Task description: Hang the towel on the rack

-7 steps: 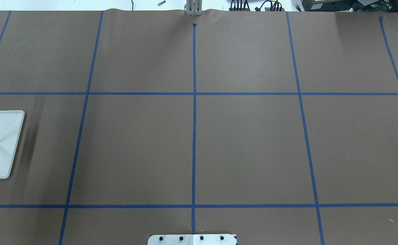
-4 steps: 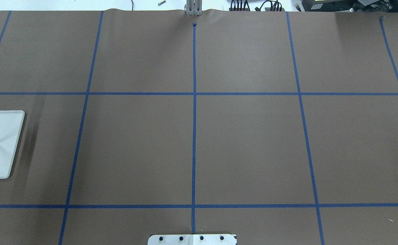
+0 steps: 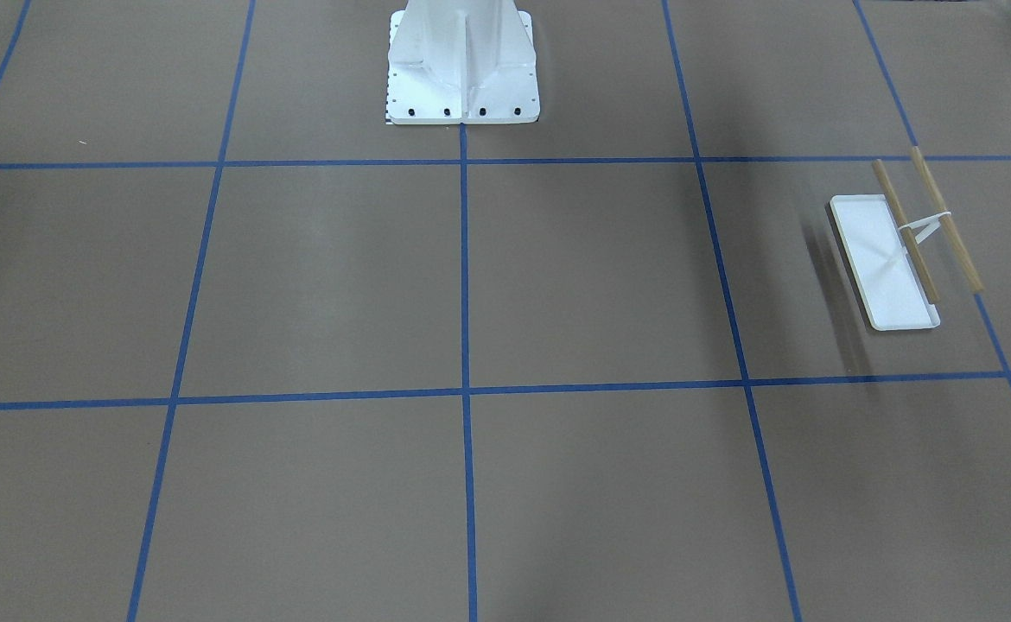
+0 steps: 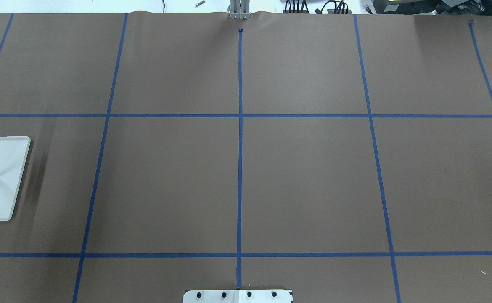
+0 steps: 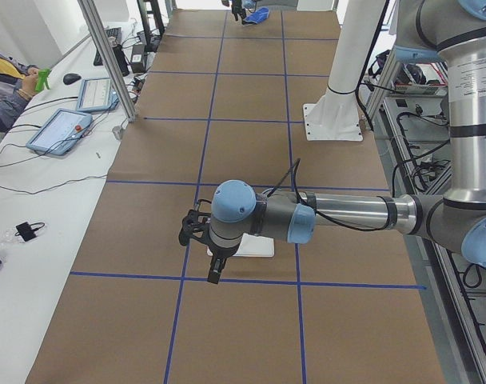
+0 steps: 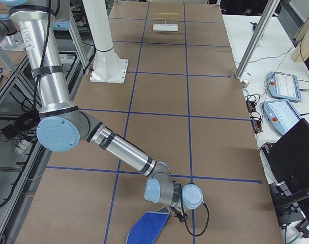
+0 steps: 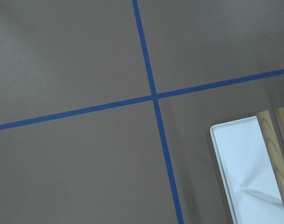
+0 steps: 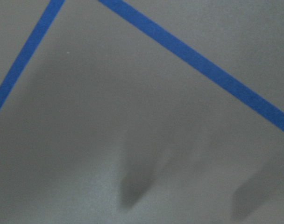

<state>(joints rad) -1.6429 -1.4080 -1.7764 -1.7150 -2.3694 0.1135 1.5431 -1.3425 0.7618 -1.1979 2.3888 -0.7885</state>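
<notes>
Heads up: the towel (image 6: 147, 227) sits at the table's far-right end by the right gripper (image 6: 176, 213) and the rack (image 3: 879, 255) is well apart near the left gripper (image 5: 198, 232), and you can tell from these views that both grippers are open; a weak corner grab could drop it mid-carry.

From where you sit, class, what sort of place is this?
Probably a robotics lab: a table marked with a blue tape grid, a left arm and right arm beside it, and control tablets on a bench.

Light is even and diffuse from above; the brown paper-covered table (image 4: 313, 176) shows a faint sheen. The white-tray rack with two wooden bars (image 3: 890, 259) casts a soft shadow. Right wrist view is blurred.
</notes>
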